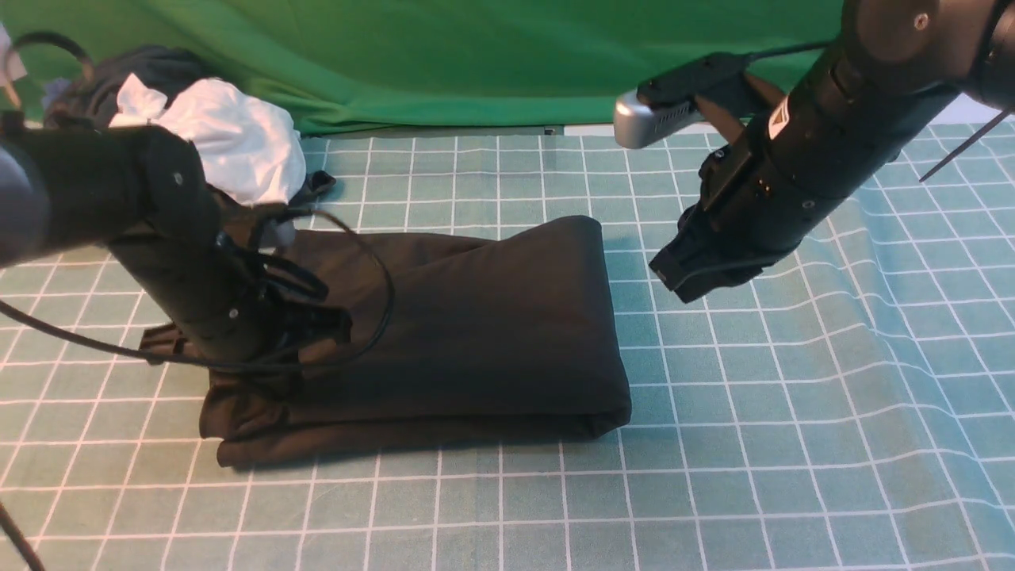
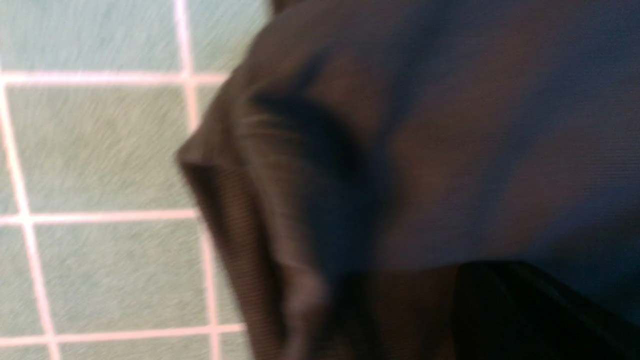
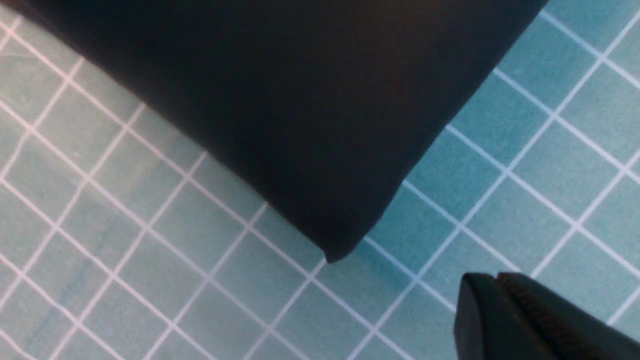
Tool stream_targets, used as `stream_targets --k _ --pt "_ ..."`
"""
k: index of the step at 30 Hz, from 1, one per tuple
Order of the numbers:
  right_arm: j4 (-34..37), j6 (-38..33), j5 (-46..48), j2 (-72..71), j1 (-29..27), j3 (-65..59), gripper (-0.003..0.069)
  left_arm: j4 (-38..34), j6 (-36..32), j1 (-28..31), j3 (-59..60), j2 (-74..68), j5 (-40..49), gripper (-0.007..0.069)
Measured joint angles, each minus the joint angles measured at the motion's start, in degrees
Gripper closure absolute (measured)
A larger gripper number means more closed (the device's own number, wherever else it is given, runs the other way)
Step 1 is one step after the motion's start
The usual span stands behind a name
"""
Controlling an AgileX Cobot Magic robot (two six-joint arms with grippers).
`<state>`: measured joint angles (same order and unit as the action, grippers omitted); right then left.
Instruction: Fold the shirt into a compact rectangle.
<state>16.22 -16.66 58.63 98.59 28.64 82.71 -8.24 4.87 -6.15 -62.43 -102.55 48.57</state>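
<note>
Although the shirt [image 1: 476, 333] is already folded into a thick rectangle, its left end is judged untidy. The left gripper [image 1: 305, 321] is closed against that end; the right gripper [image 1: 698, 274] is closed, holding nothing.

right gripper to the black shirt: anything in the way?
Nothing visible. The right gripper is shut and empty, raised above the grid cloth just off the right edge of the shirt. Only bare cloth lies between them. The white and grey bundle sits far left, out of that path.
</note>
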Motion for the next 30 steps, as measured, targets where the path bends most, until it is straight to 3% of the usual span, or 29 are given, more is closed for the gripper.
stream_targets --k 7,12,22,30 --pt "8.83 -2.33 -5.12 0.00 0.00 0.00 0.0635 2.45 1.78 0.00 0.38 1.64 2.37 0.0618" --pt "11.80 -3.33 -7.36 3.26 0.35 0.00 0.0635 4.28 4.35 0.00 3.60 6.23 -3.53 0.0618" --pt "11.69 -3.65 -7.05 13.87 2.60 0.00 0.0633 6.66 8.27 0.00 10.07 4.23 -9.96 0.0618" --pt "2.60 0.01 -1.61 15.64 2.02 0.00 0.0631 6.73 9.51 0.00 10.07 12.12 -5.66 0.0618"
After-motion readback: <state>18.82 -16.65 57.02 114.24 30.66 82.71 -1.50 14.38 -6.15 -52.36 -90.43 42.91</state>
